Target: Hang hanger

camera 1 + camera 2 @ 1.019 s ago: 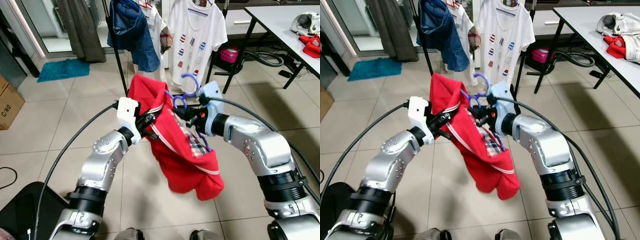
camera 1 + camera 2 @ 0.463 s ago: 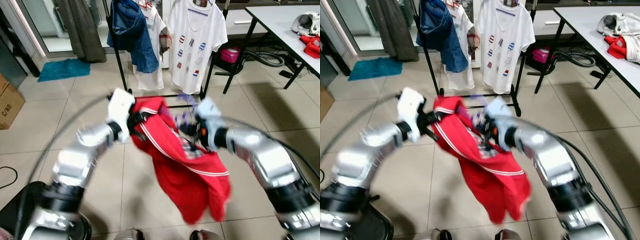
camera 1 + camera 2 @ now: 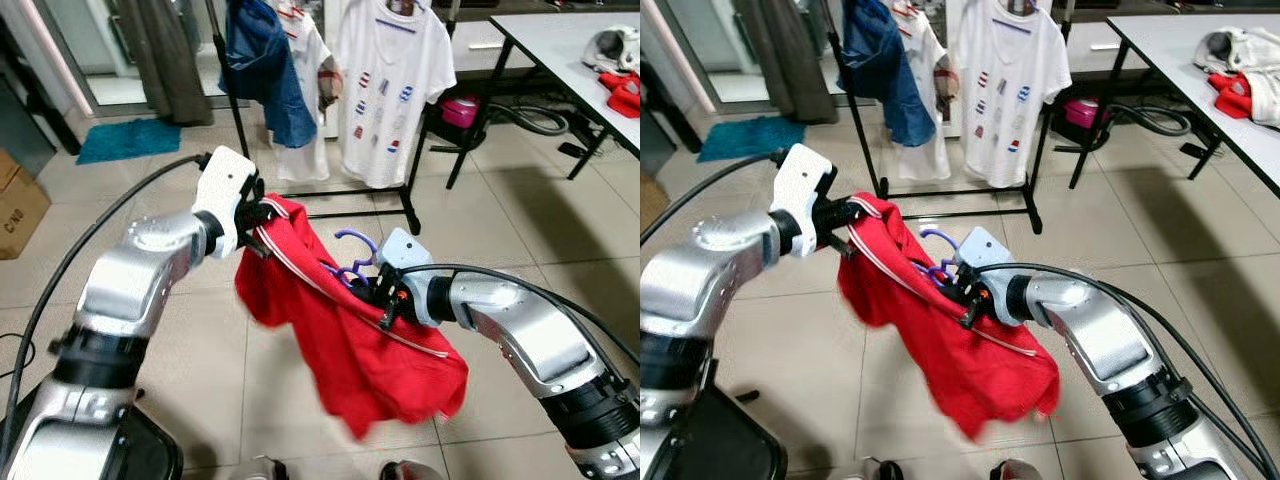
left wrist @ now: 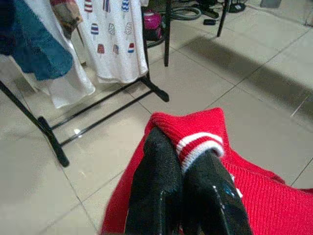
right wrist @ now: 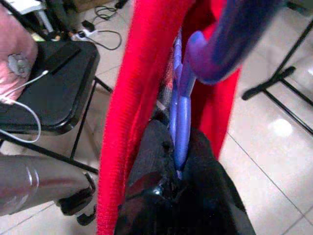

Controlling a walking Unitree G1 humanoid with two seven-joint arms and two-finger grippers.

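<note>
Since a second ago our left gripper has lifted the red shirt it pinches, while our right gripper squeezes the purple hanger inside, so we should carry both to the far rack slowly.

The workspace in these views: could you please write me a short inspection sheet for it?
Surface: beige tiled floor.
Job's things: purple hanger inside red sweater; black clothes rack ahead.
Clutter: white T-shirt and blue garment on the rack.
Grippers: left gripper shut on the sweater's striped hem; right gripper shut on the hanger.
Cables: black cables along both arms.
Surroundings: table, cardboard box, blue mat.
</note>
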